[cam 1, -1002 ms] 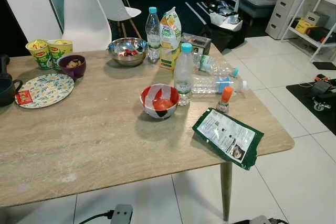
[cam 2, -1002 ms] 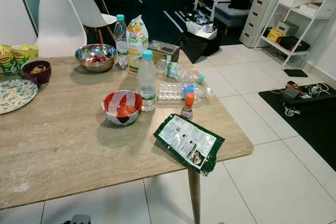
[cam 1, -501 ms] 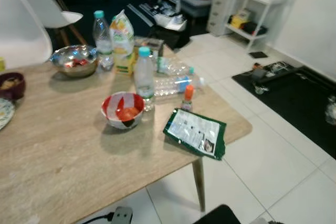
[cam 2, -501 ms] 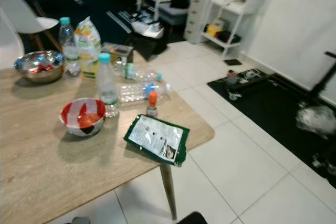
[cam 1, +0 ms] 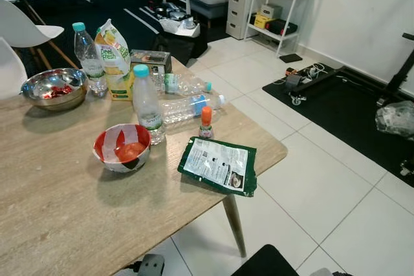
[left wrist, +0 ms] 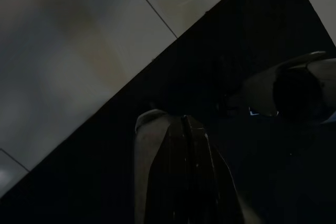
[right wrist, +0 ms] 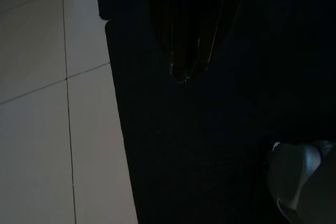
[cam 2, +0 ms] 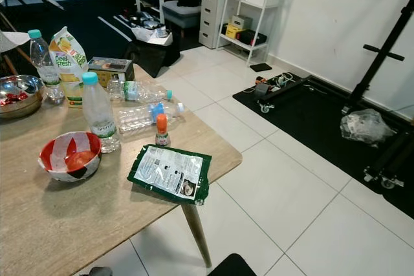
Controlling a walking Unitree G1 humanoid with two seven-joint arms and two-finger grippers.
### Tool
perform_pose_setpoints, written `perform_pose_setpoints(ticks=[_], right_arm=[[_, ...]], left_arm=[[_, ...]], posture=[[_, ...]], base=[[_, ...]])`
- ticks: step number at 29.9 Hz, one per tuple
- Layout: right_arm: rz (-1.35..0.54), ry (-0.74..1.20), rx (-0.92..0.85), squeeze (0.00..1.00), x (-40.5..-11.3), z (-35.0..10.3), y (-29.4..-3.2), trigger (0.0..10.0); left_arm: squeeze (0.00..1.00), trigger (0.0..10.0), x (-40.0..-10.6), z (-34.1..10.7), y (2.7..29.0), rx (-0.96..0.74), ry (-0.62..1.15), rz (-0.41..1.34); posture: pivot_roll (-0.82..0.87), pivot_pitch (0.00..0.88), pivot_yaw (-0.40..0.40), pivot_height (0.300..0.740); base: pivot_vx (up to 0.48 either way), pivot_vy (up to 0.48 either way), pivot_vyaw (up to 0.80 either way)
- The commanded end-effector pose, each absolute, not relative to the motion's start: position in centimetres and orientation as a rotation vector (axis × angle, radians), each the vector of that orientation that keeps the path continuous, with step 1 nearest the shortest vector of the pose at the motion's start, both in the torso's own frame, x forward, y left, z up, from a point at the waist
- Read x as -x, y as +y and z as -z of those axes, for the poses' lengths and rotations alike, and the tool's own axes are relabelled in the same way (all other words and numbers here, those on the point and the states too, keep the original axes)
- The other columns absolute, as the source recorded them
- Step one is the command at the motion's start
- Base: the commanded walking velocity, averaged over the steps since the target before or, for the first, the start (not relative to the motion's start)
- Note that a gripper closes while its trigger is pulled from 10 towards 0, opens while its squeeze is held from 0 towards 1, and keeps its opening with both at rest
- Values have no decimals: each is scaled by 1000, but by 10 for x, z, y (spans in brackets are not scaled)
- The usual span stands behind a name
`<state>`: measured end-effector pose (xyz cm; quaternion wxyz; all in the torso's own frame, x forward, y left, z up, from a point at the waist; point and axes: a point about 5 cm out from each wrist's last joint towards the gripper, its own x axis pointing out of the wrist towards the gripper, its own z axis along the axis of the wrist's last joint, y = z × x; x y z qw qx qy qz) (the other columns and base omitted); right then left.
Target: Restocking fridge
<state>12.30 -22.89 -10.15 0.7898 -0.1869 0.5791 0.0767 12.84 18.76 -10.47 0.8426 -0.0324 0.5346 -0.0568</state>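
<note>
left eye view: green packet (cam 1: 218,165) near table (cam 1: 52,211) edge.

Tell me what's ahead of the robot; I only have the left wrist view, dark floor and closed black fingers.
Observer: A wooden table with groceries; an upright water bottle stands beside a red-and-white bowl.
Operator: Anything lying flat?
Observer: A green packet near the table corner, and two clear bottles on their sides behind a small orange-capped bottle.
Operator: And the right gripper?
Observer: The right gripper hangs over a dark mat, fingers together, holding nothing.
</note>
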Motion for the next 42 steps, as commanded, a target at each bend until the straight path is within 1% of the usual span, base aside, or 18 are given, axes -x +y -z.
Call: perform_pose_setpoints(ticks=[1,12,28,42], right_arm=[[-169,1235,419,0,-126,100,-229,10000],[-168,1234,413,0,-126,100,-229,10000],[-183,1213,358,0,-127,100,-226,10000],[-202,1218,330,0,-126,101,-224,10000]], left_arm=[[0,10000,-127,105,188,46,1140,136],[0,10000,-127,105,188,49,1143,137],[0,10000,-127,105,187,54,1144,140],[0,10000,-126,105,187,49,1146,146]], posture=[[49,0,-50,740],[50,0,-47,740],[50,0,-47,740],[49,0,-48,740]], base=[[0,-469,0],[0,-458,0],[0,-453,0],[0,-448,761]])
